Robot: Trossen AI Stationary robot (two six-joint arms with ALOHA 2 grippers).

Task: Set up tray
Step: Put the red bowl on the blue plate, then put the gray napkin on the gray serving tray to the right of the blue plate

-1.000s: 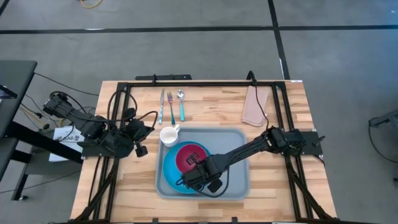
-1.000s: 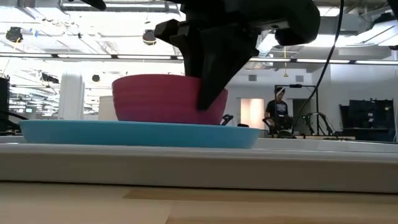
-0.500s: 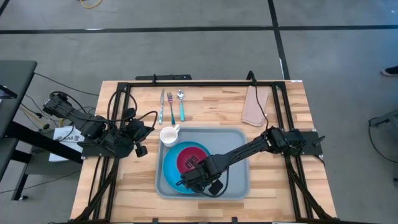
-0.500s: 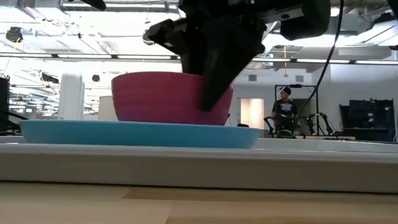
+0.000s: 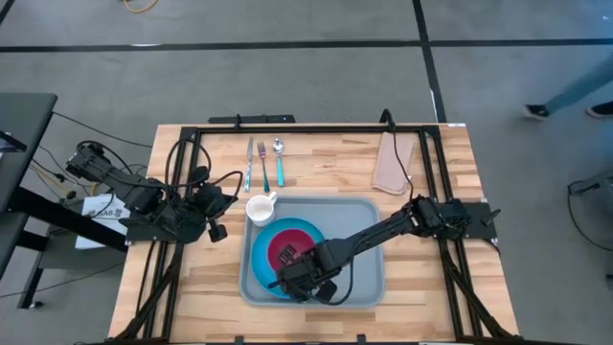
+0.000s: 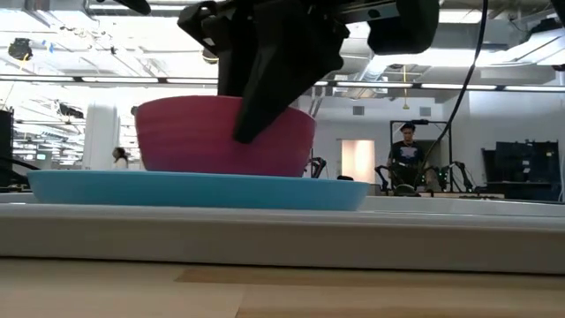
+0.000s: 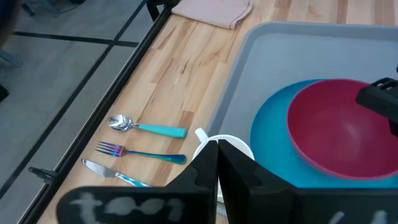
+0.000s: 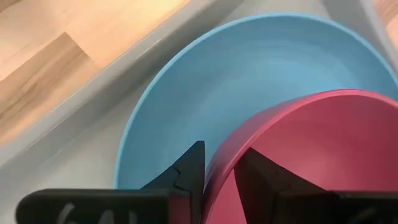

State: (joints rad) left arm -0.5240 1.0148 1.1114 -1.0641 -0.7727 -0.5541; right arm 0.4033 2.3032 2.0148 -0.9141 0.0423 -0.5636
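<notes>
The grey-blue tray lies on the table's near middle. A round blue plate lies in its left half, and a pink-red bowl stands on the plate. My right gripper reaches across the tray from the right and is shut on the bowl. My left gripper hovers shut at the table's left. It points at a white cup in the tray's far left corner and stays apart from it. My right gripper pinches the bowl's rim on its near side. One finger is outside the wall and the other finger is inside. It comes slanting down from the right. The bowl stays upright with its base on the blue plate.
A knife, fork and teal-handled spoon lie side by side on the wood beyond the cup. A folded beige napkin lies at the far right. The right half of the tray is bare. People stand in the room behind the table.
My right gripper has moved a little toward the table's left and near edge, keeping its hold. The bowl has slid with it across the blue plate, staying upright. The plate and tray have stayed put.
</notes>
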